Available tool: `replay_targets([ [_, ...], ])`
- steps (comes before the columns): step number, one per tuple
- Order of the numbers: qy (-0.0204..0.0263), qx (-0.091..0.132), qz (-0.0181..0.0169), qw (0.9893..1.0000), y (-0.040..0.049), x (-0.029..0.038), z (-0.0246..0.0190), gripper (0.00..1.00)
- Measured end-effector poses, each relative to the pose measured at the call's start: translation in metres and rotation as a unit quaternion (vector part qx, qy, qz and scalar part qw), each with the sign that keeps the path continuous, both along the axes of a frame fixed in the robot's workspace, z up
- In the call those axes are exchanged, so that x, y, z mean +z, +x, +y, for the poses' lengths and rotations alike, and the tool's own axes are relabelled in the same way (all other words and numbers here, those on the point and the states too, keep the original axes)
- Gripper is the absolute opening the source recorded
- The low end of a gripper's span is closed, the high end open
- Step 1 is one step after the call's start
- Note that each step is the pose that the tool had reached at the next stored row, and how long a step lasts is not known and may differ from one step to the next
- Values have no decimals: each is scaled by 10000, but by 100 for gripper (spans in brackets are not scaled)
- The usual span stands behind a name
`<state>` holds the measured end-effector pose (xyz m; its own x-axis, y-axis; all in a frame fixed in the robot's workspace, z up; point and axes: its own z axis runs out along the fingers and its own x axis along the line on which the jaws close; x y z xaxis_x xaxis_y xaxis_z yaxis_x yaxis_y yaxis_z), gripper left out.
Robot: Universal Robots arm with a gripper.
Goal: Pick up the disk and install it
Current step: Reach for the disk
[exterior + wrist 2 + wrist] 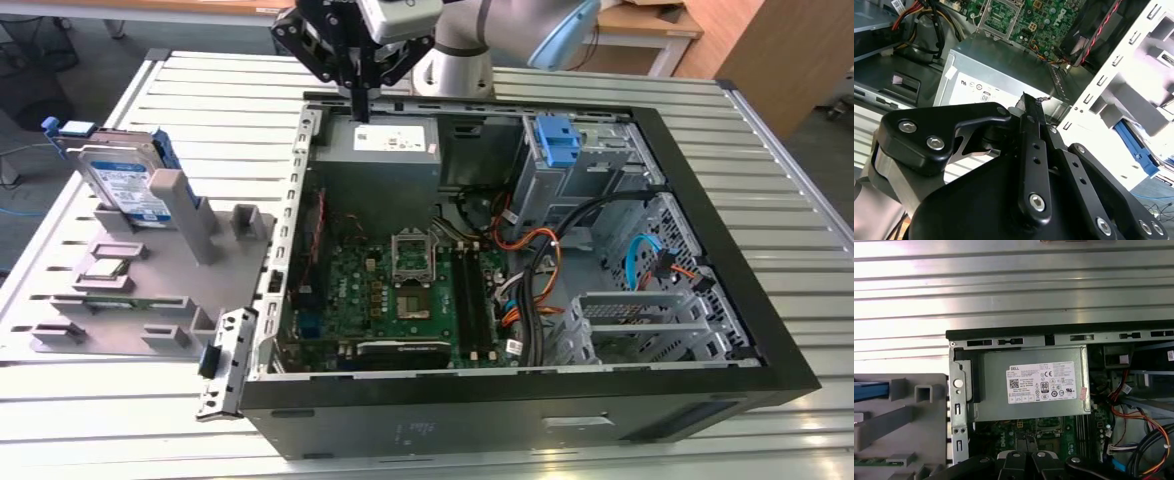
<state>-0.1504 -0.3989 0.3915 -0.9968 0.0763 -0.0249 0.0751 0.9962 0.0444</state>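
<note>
Ribbed metal worktop (200, 90) carries all the things. At the exterior view's left the disk (130, 188) stands on its edge in a grey holder (147, 300), with its label side visible and nothing gripping it. Well apart from it, at the upper middle of that frame, the claw (360, 105) hangs with its fingers (1031, 130) pressed together, holding nothing. Its tips are just above the grey power supply (387, 140). This box with a white label sits in a corner of the open computer case (747, 340). A blue bracket (554, 140) is inside the case, toward the exterior view's right.
</note>
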Motion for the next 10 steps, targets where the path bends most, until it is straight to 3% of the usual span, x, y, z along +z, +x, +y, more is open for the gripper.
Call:
replay_targets([
  [10,0,0,0,10000,-12,0,0,11],
])
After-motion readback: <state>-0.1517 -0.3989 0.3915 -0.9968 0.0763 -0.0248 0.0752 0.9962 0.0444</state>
